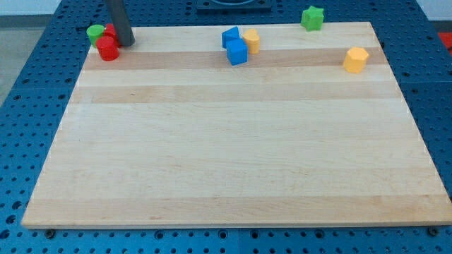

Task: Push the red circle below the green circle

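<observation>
**A:** What's crowding that corner?

**B:** Top left of the pale wooden board (233, 141): the green circle block (94, 32), another red block (110, 31) behind, and the red circle block (107, 49) just under the green.

**A:** And you?

**B:** My tip (126, 44), a plain rod with nothing to open or close, sits just right of the red circle. No writing legible.

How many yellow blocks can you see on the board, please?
2: one yellow block touches the blue blocks near the view's top centre; a yellow hexagonal block sits alone at the view's upper right. None seem hidden.
</observation>
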